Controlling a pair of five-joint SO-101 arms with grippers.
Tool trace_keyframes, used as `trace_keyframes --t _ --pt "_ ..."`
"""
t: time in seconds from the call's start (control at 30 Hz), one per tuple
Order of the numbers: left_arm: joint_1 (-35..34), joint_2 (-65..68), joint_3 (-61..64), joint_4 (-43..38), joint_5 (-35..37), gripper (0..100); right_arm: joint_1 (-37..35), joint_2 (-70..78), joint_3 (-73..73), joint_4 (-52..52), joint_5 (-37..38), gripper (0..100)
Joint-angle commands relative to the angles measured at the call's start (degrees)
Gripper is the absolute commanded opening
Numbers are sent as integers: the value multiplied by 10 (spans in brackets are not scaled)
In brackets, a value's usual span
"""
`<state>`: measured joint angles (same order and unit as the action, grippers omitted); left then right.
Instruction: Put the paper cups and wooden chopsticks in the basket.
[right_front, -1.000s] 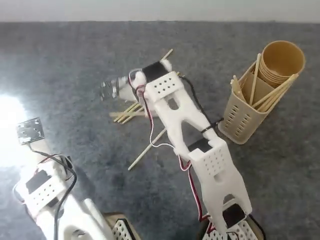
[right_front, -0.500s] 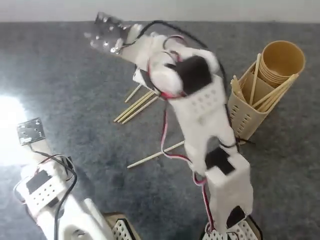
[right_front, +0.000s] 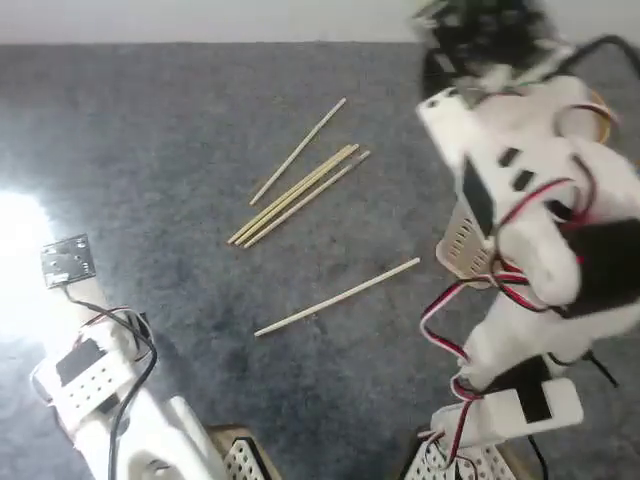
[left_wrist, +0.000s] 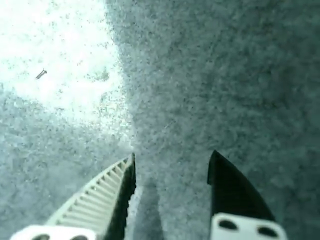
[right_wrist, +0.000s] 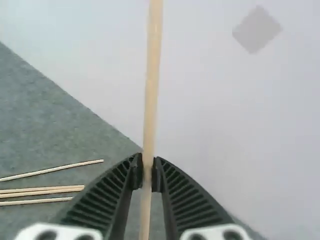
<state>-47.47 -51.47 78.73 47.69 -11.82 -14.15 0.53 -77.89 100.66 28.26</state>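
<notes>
**High view:** right arm raised at 2 o'clock of table, over basket, whose wall peeks out beneath it. Loose chopsticks lie flat mid-table, long axes roughly 8-to-2 o'clock, well apart from basket. Left arm at 7 o'clock.

**Left wrist view:** left gripper spread, nothing between jaws, above bare table.

**Right wrist view:** right gripper clenched on held chopstick. Stick's long axis runs straight out past fingertips. Basket judged below gripper, toward 6 o'clock in high view. Right arm nearer.
</notes>
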Motion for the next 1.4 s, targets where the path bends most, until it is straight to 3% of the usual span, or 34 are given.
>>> trace_keyframes --t 0.0,0.27,0.57,1.0,1.13,1.37 --pt "4 -13 -4 -14 4 224 58 -20 -14 5 -26 9" --pt "4 -13 -4 -14 5 224 102 -24 -13 22 -171 9" --pt "4 -14 0 -20 6 224 121 -156 67 25 -203 9" --pt "4 -14 0 -19 5 224 122 -430 433 -14 -235 9" --pt "4 -14 0 -19 5 224 121 -546 613 -94 -243 9" --pt "4 -14 0 -20 5 224 120 -780 978 -330 -212 8"
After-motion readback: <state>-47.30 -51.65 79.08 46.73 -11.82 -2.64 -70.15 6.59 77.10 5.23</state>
